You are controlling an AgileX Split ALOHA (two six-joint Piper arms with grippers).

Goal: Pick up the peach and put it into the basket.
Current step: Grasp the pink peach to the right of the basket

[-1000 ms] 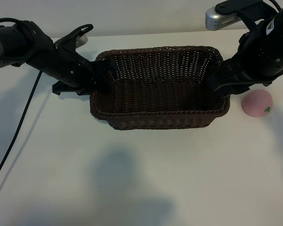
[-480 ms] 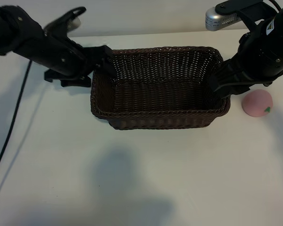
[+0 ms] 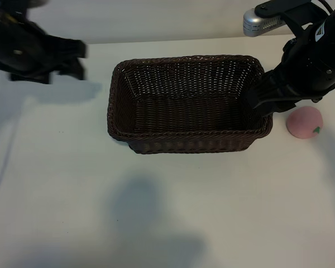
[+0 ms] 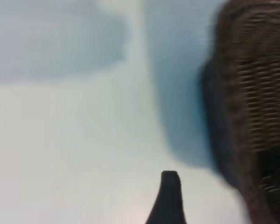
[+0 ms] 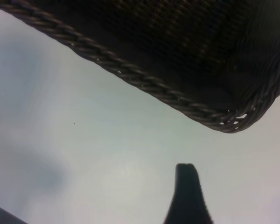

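Note:
The dark-brown wicker basket (image 3: 187, 103) stands mid-table, with nothing in it. The pale-pink peach (image 3: 304, 123) lies on the table just off the basket's right end, and nothing touches it. My right gripper (image 3: 261, 101) hangs at that right end, between basket and peach, open. In its wrist view one black finger (image 5: 186, 191) shows over bare table below the braided rim (image 5: 130, 77). My left gripper (image 3: 78, 58) is off to the basket's left, apart from it, open and holding nothing. One finger (image 4: 170, 198) shows beside the basket wall (image 4: 256, 102).
A white table (image 3: 167, 212) carries everything, with broad bare room in front of the basket and on its left. A silver lamp-like fixture (image 3: 262, 21) sits at the back right above the right arm.
My left gripper opened off the basket's left rim, and the arm drew back to the left. The basket, the peach and the right arm stayed where they were.

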